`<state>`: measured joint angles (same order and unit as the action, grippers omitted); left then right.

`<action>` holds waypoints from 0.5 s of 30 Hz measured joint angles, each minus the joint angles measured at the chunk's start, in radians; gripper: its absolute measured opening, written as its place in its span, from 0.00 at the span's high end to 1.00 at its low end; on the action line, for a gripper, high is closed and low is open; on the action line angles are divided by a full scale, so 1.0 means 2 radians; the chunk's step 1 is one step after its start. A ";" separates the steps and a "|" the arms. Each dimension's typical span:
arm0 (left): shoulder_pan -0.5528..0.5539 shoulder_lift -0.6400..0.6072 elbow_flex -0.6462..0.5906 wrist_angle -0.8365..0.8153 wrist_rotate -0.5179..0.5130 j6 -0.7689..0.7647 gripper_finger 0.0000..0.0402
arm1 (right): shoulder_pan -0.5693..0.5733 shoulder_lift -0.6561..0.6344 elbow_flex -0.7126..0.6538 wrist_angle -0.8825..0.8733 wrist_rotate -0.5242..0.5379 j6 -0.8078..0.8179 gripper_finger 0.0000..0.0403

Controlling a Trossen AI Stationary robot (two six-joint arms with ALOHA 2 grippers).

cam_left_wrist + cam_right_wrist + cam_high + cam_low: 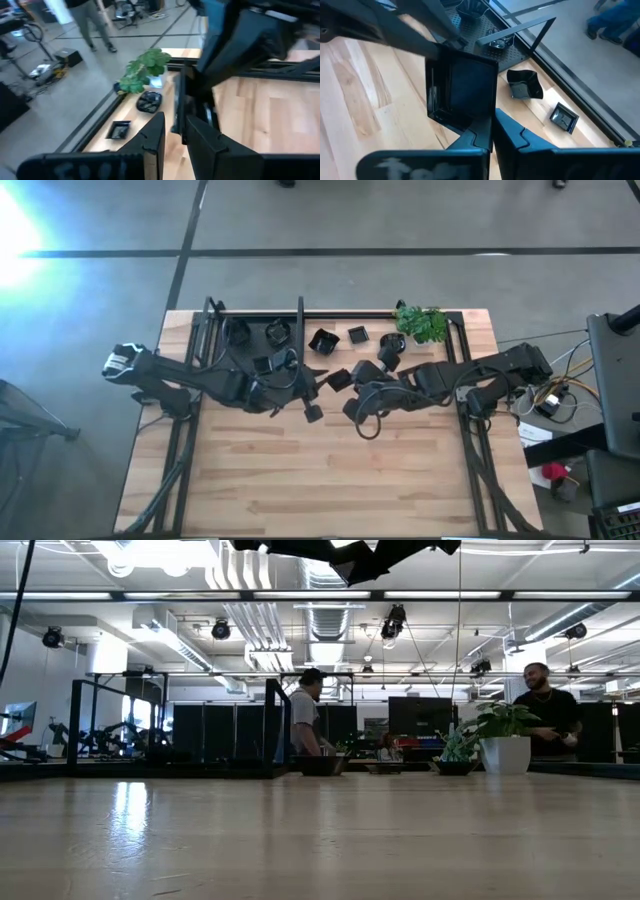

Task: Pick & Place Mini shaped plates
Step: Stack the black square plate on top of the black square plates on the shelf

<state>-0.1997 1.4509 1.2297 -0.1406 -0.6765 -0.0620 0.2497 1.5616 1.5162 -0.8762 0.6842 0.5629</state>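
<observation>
While the right gripper (492, 131) pinches the rim of a square mini plate (462, 92) between nearly closed fingers, lifted above the counter (330, 480) near its middle, the hold is thin and the plate hangs tilted, so any move should be slow and level; the left gripper (308, 395) hovers just beside, fingers narrow and seemingly empty; other mini plates (322, 340) sit along the far edge
</observation>
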 joint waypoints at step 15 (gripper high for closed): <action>0.007 0.000 -0.003 -0.001 0.027 -0.023 0.83 | 0.000 0.000 0.000 0.000 -0.002 0.000 0.98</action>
<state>-0.1853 1.4517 1.2232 -0.1417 -0.6232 -0.1085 0.2501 1.5616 1.5154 -0.8768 0.6804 0.5632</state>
